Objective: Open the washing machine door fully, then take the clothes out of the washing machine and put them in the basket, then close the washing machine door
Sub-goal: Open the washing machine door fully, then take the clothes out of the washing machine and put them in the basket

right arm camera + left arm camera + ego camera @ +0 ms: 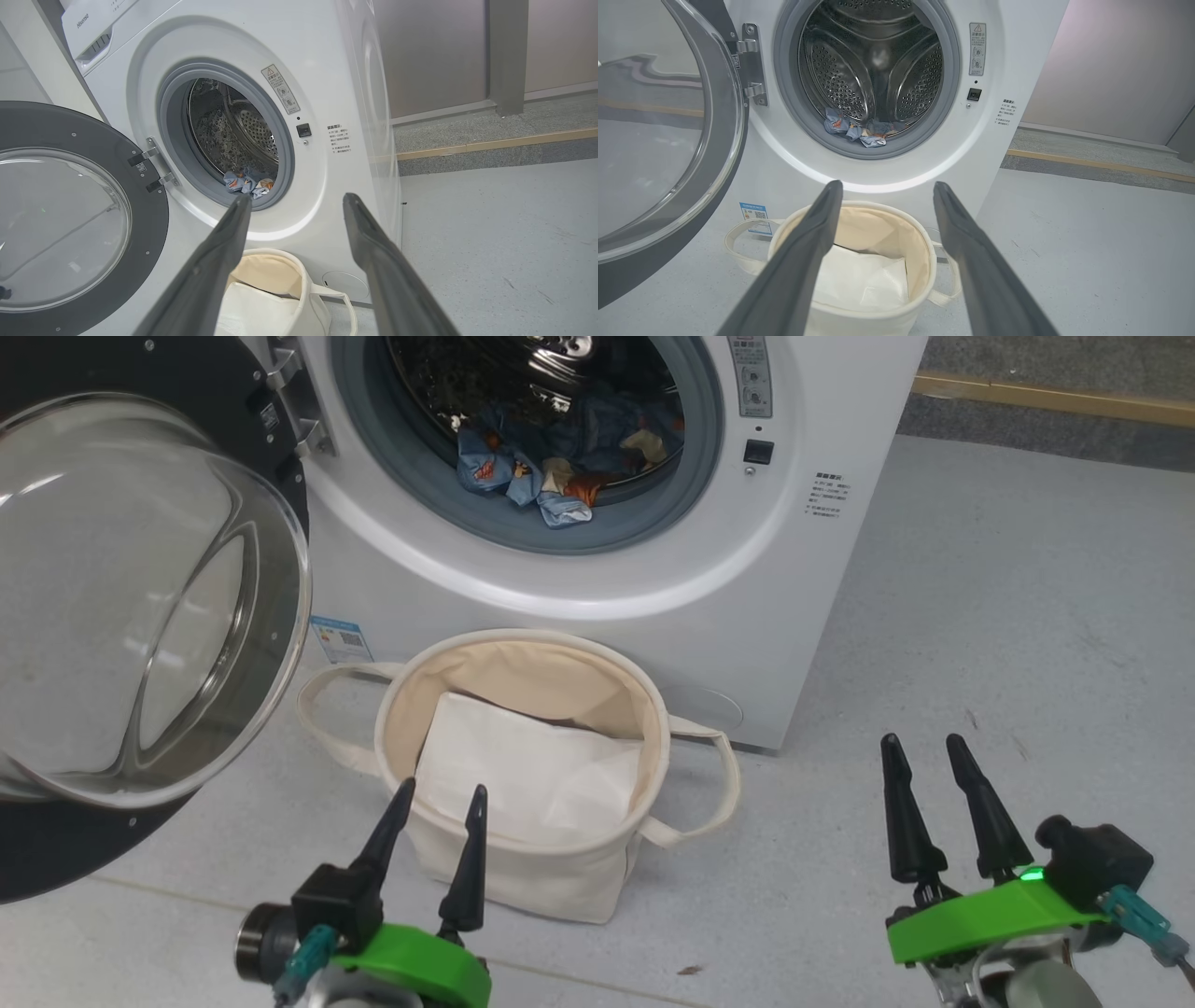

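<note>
On the grey floor (1008, 644), the cream canvas basket (541, 882) is sitting just below the open mouth of the white front-loading washing machine (822, 569) (handy for dropping in the blue bear-print clothes (560, 476)). The left gripper (443, 788) and right gripper (921, 739) are hovering empty, fingers parted.

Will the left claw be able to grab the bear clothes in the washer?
Probably yes. The door is swung aside, nothing blocks the clothes in the drum, and the left claw is open and empty. It must reach over the basket.
</note>
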